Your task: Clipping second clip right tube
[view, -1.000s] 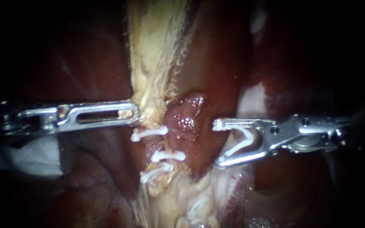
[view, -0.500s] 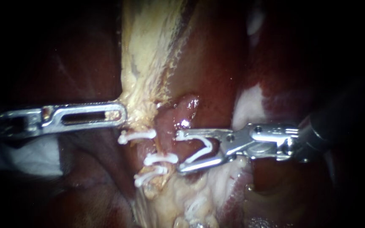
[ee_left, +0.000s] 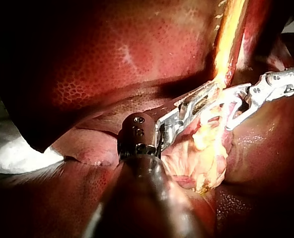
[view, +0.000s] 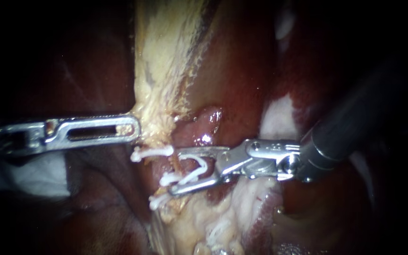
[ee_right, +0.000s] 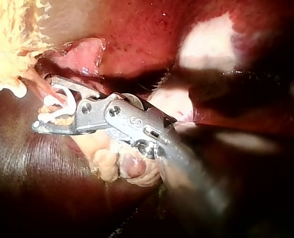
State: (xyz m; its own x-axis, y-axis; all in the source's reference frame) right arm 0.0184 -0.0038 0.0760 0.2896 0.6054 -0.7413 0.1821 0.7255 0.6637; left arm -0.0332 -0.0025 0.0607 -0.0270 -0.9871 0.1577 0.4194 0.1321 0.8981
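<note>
Clipping is unfinished; your right instrument (view: 174, 171) has its end effector clamped on a white clip (view: 198, 166), both standing wide and seemingly astride the reddish tube (view: 197, 137) just beside the three set clips (view: 153, 152); squeezing it shut and releasing it remain, I judge.
</note>
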